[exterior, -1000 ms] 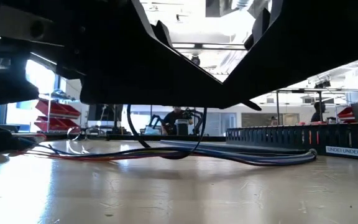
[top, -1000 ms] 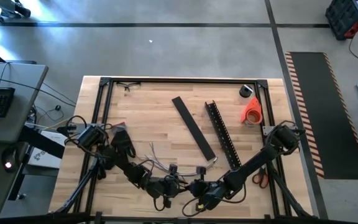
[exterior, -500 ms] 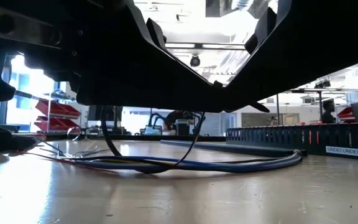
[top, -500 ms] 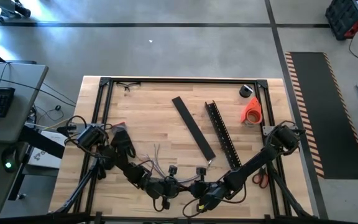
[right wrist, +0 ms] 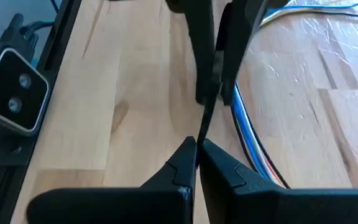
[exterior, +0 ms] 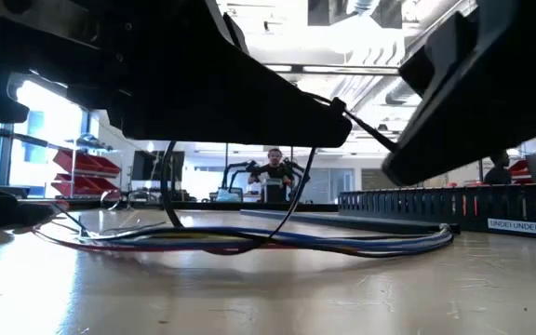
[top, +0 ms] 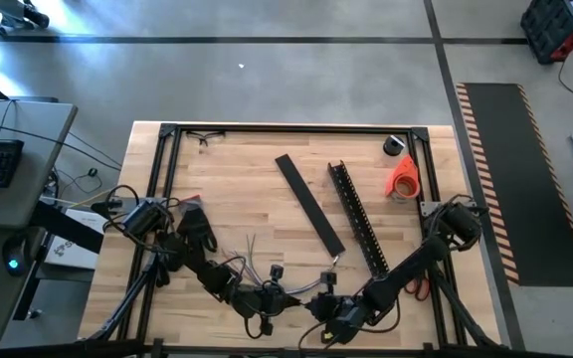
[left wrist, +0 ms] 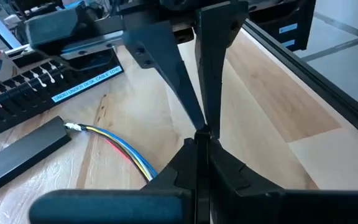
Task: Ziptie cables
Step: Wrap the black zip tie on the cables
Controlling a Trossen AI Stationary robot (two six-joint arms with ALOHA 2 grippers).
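The cables (exterior: 342,244), a bundle of thin blue, yellow, red and whitish wires, lie along the table near its front edge (top: 252,249). A thin black zip tie loops down around them (exterior: 170,200). Both grippers meet tip to tip above the bundle. My left gripper (top: 285,294) is shut (left wrist: 201,142), and so is my right gripper (top: 314,301), seen closed in its wrist view (right wrist: 196,148). The zip tie's tail (exterior: 370,126) spans the gap between them. My left gripper is shut at the spot where the zip tie's strip (right wrist: 209,102) begins, its fingertips pointing toward my right gripper. The fingers hide which part of the tie they have. The tie's loop hangs below, around the cables. My right gripper pinches the zip tie's thin tail (right wrist: 201,127) between its two fingertips. It comes at it slanting down from the table's right, along the tail. The tail runs straight from its tips to my left gripper's tips, clear of the table.
A flat black strip (top: 309,204) and a slotted channel bar (top: 356,214) lie mid-table beyond the arms. An orange roll (top: 403,177) stands at the far right and scissors (top: 416,286) lie at the right. A black frame (top: 286,127) rims the table. A person (exterior: 274,172) stands in the room behind.
My right gripper has drawn back toward the table's near right, away from my left gripper, and the zip tie's tail now shows stretched between them. The right-hand end of the cables has slid a little toward the left.
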